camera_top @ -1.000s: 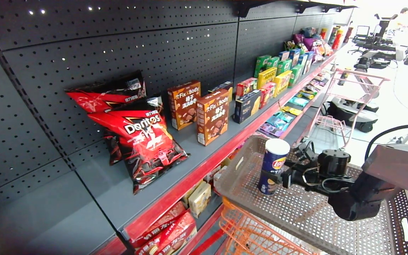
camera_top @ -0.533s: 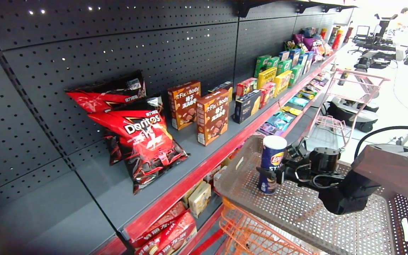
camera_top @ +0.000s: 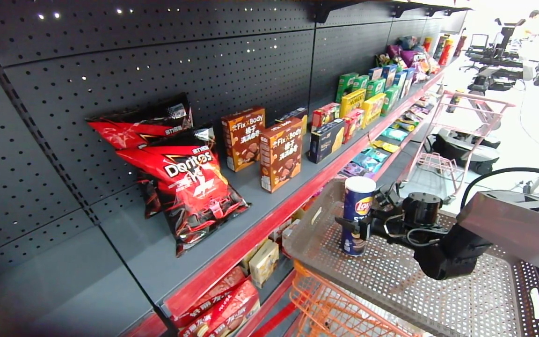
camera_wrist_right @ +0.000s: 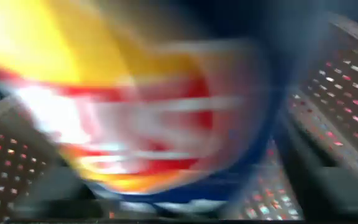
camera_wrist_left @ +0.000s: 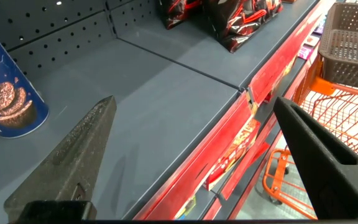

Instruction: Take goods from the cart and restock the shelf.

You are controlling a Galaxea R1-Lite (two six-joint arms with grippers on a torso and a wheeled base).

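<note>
Shifted a little to the left and nearer the shelf (camera_top: pixel 269 217) since a second ago, the blue canister (camera_top: pixel 360 201) is seen upright with its white lid on top, surrounded at its lower half by the right gripper (camera_top: pixel 355 224), whose fingers are closing on either side of it. The canister is seen within the far left corner of a brown perforated basket (camera_top: pixel 318 220), which is set on top of an orange wire cart (camera_top: pixel 330 309); whether its base is touching the basket floor cannot be told. In the right wrist view the canister's label is pressed close to the lens and is blurred. The left gripper (camera_wrist_left: pixel 194 106) is seen with its two dark fingers spread wide apart and nothing between them, held above a bare grey stretch of the shelf at the near left. Just beside it a second canister (camera_wrist_left: pixel 5 93), also blue, is stood upright on the shelf. Farther right along the same shelf, red chip bags (camera_top: pixel 190 187) are leaned against the pegboard back, followed by brown boxes (camera_top: pixel 281 154) and rows of smaller coloured boxes (camera_top: pixel 363 100). Packets (camera_top: pixel 225 304) are laid on the lower shelf under the red edge. A pink cart (camera_top: pixel 456 135) is parked far to the right.
</note>
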